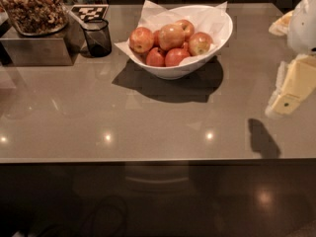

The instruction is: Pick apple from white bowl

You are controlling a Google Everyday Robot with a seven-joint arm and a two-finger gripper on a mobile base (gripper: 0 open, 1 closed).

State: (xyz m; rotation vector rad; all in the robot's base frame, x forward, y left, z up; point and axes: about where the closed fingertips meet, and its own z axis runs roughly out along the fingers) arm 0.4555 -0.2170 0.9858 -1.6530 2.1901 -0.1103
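Observation:
A wide white bowl (207,58) lined with crumpled white paper stands on the grey counter, at the back middle. It holds several red-orange apples with pale yellow-green patches; one apple (171,36) sits on top of the pile. My gripper (291,90) hangs at the right edge of the view, above the counter and well to the right of the bowl, apart from it. It casts a dark shadow on the counter below it. Nothing shows in it.
A small dark see-through cup (97,37) stands left of the bowl. A metal box topped with a tray of brown snacks (33,11) is at the far left. A black-and-white marker tag (89,12) lies behind the cup. The counter's front edge (148,159) runs across the lower middle.

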